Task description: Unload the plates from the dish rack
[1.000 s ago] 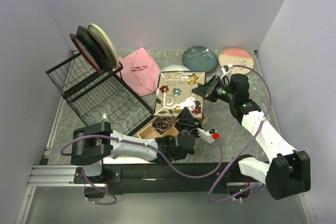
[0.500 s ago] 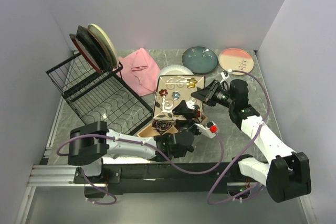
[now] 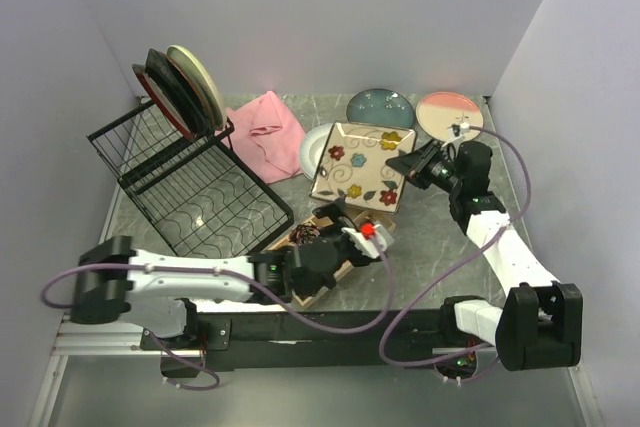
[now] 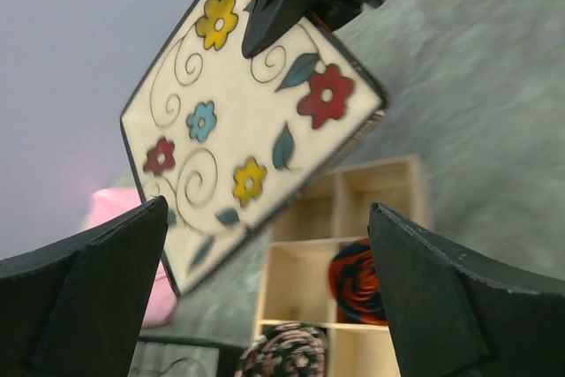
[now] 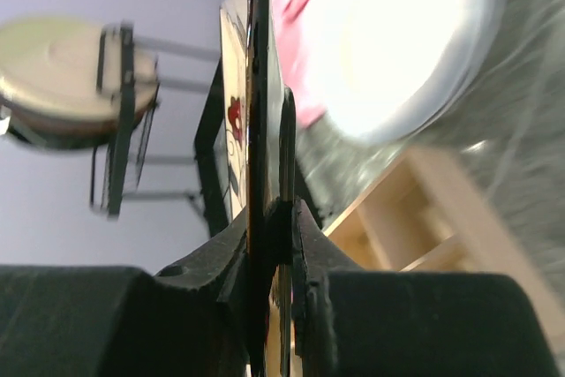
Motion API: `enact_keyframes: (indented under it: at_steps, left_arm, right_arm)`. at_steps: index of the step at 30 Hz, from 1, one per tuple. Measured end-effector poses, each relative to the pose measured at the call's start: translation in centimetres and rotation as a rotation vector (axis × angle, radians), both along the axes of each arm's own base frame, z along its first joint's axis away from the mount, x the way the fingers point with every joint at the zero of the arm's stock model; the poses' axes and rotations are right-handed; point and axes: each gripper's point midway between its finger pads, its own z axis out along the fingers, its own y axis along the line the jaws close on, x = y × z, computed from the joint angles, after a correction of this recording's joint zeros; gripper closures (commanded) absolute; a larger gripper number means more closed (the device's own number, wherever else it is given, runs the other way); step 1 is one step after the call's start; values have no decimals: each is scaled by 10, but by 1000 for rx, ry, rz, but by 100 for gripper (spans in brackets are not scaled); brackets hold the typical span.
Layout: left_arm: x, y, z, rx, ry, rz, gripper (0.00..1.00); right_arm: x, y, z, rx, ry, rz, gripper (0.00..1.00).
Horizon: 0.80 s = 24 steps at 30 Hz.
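Observation:
The square cream floral plate (image 3: 360, 165) hangs tilted above the table, and my right gripper (image 3: 405, 165) is shut on its right edge. In the right wrist view the plate (image 5: 256, 86) stands edge-on between the fingers of the right gripper (image 5: 269, 218). My left gripper (image 3: 345, 232) is open and empty over the wooden tray; in its wrist view the left gripper (image 4: 267, 218) looks across at the plate (image 4: 247, 121). The black wire dish rack (image 3: 190, 197) holds a cream-green plate (image 3: 197, 77) and dark plates (image 3: 165, 92) at its back. White (image 3: 318, 147), teal (image 3: 380, 110) and pink-cream (image 3: 450, 112) plates lie on the table.
A pink cloth (image 3: 268, 127) lies between the rack and the white plate. The wooden compartment tray (image 3: 325, 247) with rolled fabric pieces (image 4: 362, 280) sits near the front, under my left gripper. Walls close in the table on three sides.
My left gripper has let go of the square plate, opened wide and risen a little. The right gripper has carried the plate farther back, next to the white plate.

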Motion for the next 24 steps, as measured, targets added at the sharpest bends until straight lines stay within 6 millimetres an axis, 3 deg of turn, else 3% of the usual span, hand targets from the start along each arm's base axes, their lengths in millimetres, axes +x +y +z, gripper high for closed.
enact_keyframes:
  at_steps: [7,12,19,24]
  left_arm:
    - [-29,9,45,-271,153,-182,0]
    - [-23,32,61,-444,242,-183,1]
    - [-11,52,47,-505,275,-70,0]
    - [-4,63,27,-491,276,5,1]
  right_arm:
    - [20,-52,-7,-41,21,-177,100]
    - [19,-96,-16,-86,48,-332,100]
    - [1,-154,-32,-158,71,-537,100]
    - [-5,-177,-59,-160,121,-604,100]
